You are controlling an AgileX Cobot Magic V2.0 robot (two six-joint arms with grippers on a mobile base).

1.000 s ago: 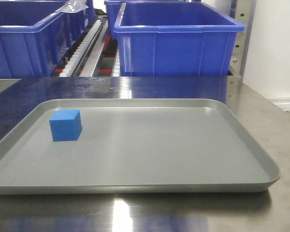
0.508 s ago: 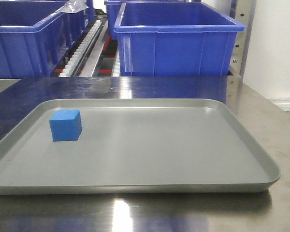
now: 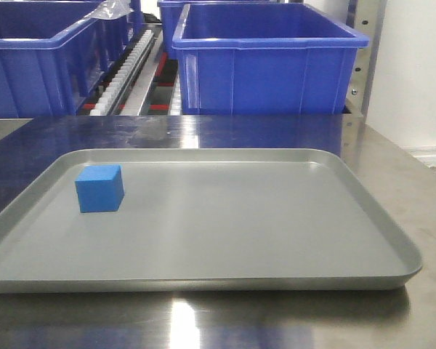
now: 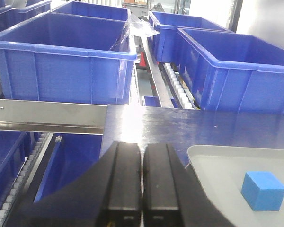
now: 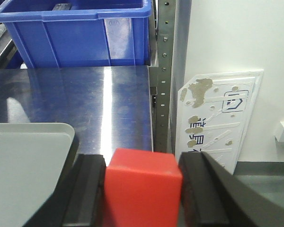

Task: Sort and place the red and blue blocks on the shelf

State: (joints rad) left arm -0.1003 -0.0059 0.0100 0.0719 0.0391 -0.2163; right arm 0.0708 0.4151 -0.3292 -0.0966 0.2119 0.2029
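Nothing is shifting since earlier; the blue block (image 3: 99, 188) is staying flat at the tray's (image 3: 240, 225) left. Shelf (image 4: 47, 116): rail and blue bins (image 3: 269, 65) standing behind the tabletop (image 3: 392, 167). My left hand (image 4: 142, 156): fingers pressing together, carrying nothing. My right hand (image 5: 142, 163): clamping the red block (image 5: 143, 194) by opposite faces beside the tray's right corner, likely steadying it for carrying, one face pointing back at me. Both being cubes, neither is showing a long axis.
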